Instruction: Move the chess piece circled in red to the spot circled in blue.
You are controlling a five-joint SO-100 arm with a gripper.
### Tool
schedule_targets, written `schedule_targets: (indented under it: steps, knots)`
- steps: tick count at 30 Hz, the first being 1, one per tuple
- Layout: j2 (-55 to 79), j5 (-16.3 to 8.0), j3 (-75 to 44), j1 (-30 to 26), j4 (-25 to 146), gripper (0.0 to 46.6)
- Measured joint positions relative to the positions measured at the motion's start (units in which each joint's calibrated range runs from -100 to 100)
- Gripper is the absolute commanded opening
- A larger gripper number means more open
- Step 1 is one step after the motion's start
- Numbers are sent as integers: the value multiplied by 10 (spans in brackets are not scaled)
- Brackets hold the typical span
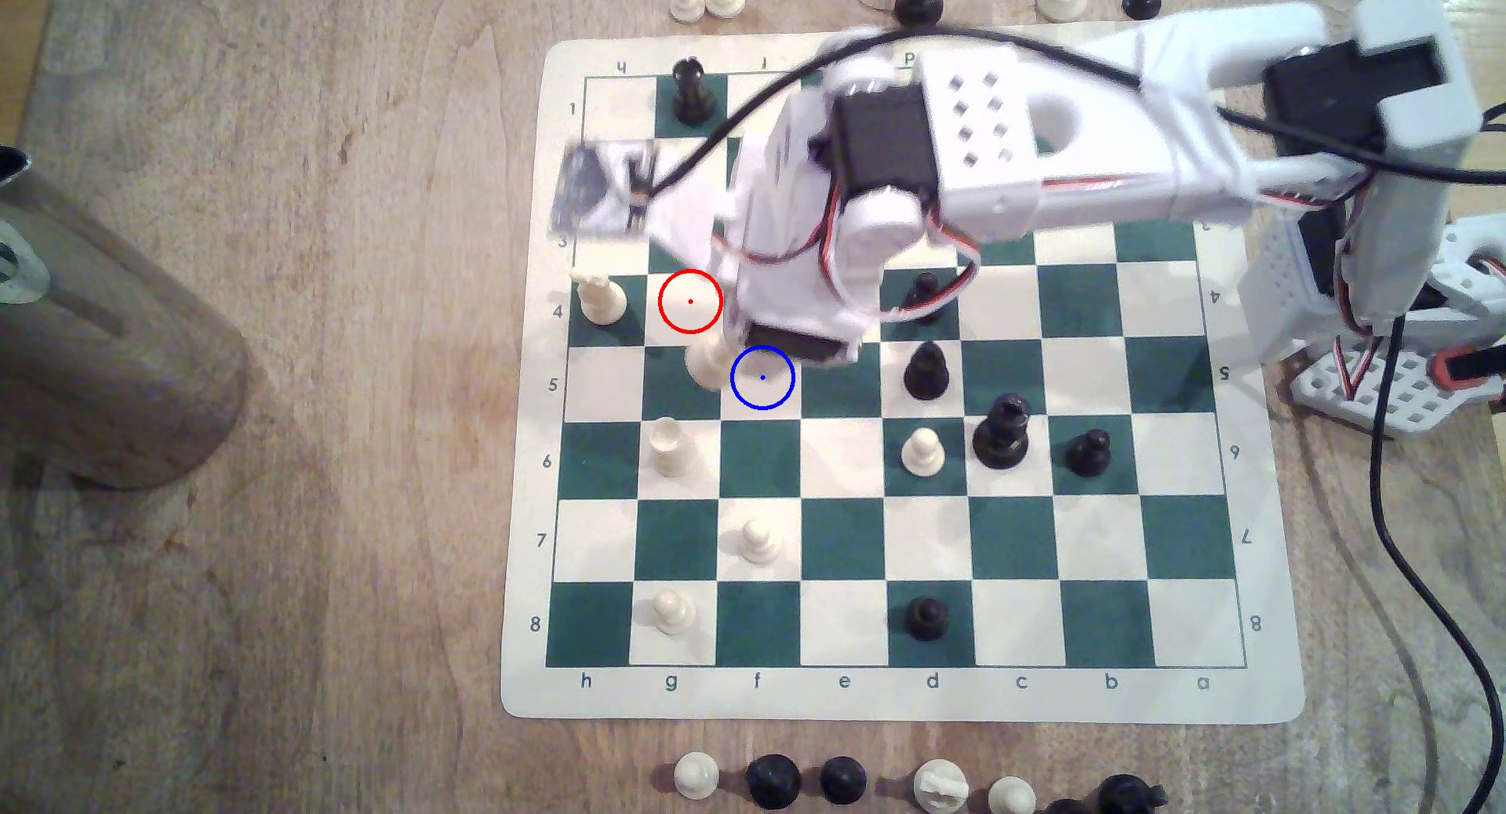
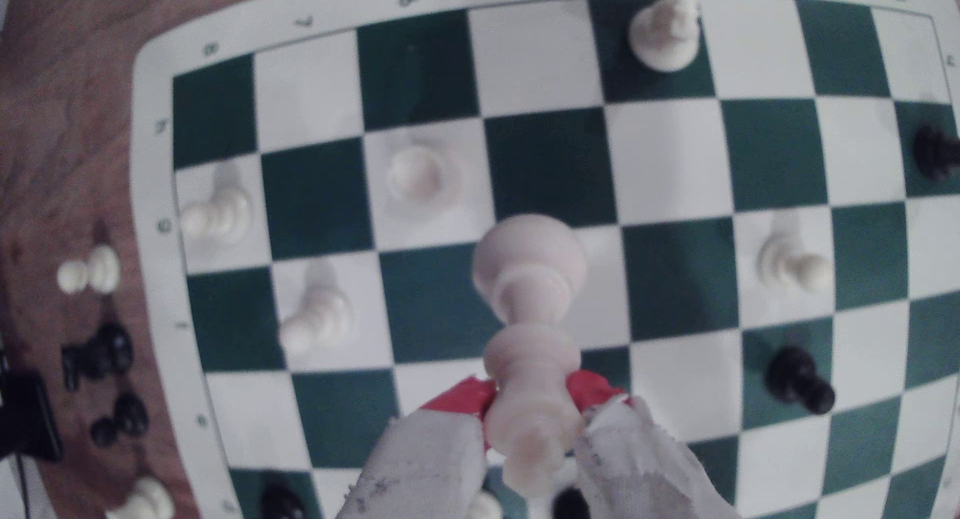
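Observation:
The chess piece circled in red, a cream bishop-like piece (image 2: 527,301), is held by its head in my gripper (image 2: 527,394), which is shut on it between the red pads (image 2: 460,397). In the exterior view the piece (image 1: 706,366) shows under the arm's wrist (image 1: 799,236), between the two rings. The red ring (image 1: 690,301) now marks a bare cream square. The spot circled in blue (image 1: 762,377) is a cream square just to the exterior view's right of the piece's base. I cannot tell whether the base touches the board.
On the board (image 1: 530,537), a cream piece with a cross top (image 1: 601,297) stands to the exterior view's left of the red ring. A cream rook (image 1: 670,447) and two black pawns (image 1: 925,370) stand nearby. Captured pieces line the board's edges; a wooden cylinder (image 1: 106,333) stands far left.

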Motion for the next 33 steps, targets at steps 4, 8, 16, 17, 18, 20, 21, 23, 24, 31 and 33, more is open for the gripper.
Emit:
schedule_targets:
  steps: [4, 8, 16, 17, 18, 20, 21, 23, 24, 31, 33]
  knots:
    - [34, 0, -5, -10, 15, 3]
    - [60, 4, -5, -13, 15, 3]
    - [92, 5, -5, 7, -6, 3]
    - [93, 6, -5, 10, -6, 3]
    - [94, 8, -5, 12, -6, 3]
    - [94, 11, -5, 14, -6, 3]
    - [94, 11, -5, 14, -6, 3]
    - [100, 13, -5, 14, -6, 3]
    - [102, 14, -5, 14, -7, 3]
    - [102, 17, -5, 14, 1, 31]
    - [102, 17, -5, 14, 2, 125]
